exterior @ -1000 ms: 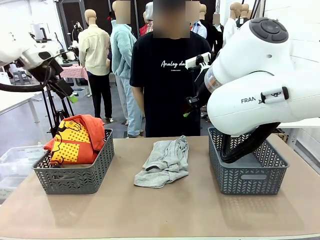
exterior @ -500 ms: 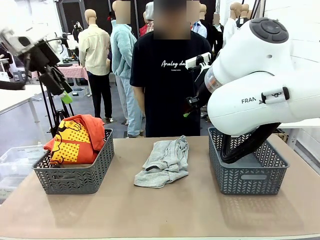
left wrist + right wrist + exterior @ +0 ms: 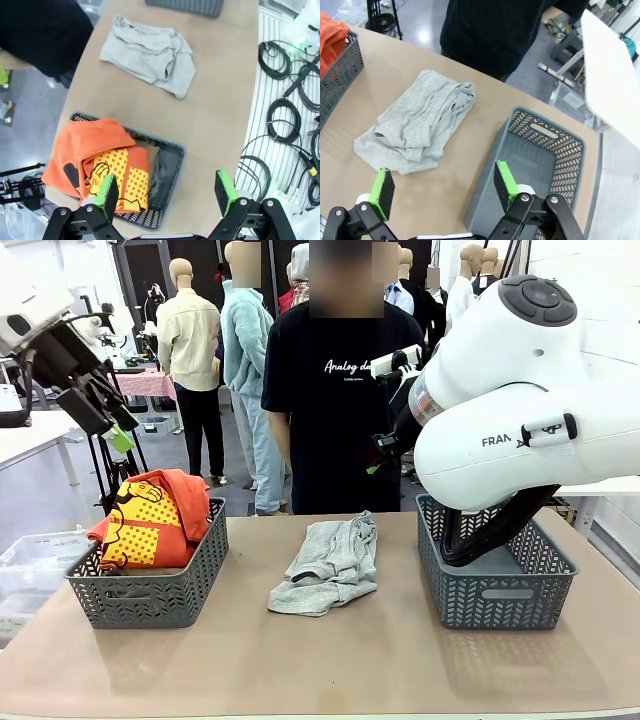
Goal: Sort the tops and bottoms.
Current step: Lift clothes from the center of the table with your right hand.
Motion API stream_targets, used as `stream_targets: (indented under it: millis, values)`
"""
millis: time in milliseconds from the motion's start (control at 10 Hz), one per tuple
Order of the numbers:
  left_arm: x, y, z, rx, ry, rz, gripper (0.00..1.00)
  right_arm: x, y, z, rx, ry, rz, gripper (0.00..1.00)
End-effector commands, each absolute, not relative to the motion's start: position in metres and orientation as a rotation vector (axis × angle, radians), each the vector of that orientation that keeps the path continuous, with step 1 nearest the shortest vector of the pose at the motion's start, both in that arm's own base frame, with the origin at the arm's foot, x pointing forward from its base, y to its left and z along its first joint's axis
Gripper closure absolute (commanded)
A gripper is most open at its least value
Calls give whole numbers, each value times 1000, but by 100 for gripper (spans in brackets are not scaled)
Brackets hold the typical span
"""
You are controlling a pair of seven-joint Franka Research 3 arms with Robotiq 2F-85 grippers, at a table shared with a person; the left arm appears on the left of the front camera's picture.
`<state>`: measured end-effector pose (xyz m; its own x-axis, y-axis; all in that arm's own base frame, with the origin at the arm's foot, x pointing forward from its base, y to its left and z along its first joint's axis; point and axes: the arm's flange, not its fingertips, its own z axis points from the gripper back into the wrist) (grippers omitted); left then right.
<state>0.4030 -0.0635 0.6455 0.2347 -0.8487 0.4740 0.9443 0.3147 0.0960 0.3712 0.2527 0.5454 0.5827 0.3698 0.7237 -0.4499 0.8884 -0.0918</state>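
Observation:
An orange-red top with yellow dotted print point(image 3: 150, 515) point(image 3: 95, 160) lies heaped in the left grey basket point(image 3: 150, 590) point(image 3: 172, 165). A strip of tan and dark cloth point(image 3: 154, 162) peeks out beneath it. The light grey garment point(image 3: 328, 565) point(image 3: 150, 50) point(image 3: 420, 125) lies crumpled on the table's middle. My left gripper point(image 3: 105, 430) point(image 3: 166, 192) hangs open high above the left basket, holding nothing. High over the table, between the grey garment and the right basket point(image 3: 495, 590) point(image 3: 535, 165), my right gripper point(image 3: 378, 455) point(image 3: 442, 184) is open too.
A person in a black T-shirt point(image 3: 335, 390) stands at the table's far edge, behind the grey garment. My right arm's big white elbow point(image 3: 520, 390) blocks the view over the right basket. Cables point(image 3: 285, 60) lie on the floor beside the table.
My left gripper has swung at the upper left, up and leftward, then slightly down. The garments, baskets and right arm have not moved.

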Motion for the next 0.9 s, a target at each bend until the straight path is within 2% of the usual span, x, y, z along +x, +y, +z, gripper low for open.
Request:
stream_targets:
  millis: [0, 100, 300, 400, 800]
  values:
    - [406, -69, 639, -274, -561, -1236, 0, 371, 252, 543, 114, -826, 485, 0]
    - [413, -65, 639, -226, -564, -1199, 0, 371, 252, 543, 114, -826, 485, 0]
    - [406, -65, 643, -243, -506, -1235, 0, 371, 253, 545, 105, -819, 479, 0]
    - [406, -65, 643, -243, -506, -1235, 0, 376, 288, 548, 81, -760, 594, 0]
    - [406, -65, 643, -243, -506, -1235, 0, 461, 389, 503, 155, -652, 823, 0]
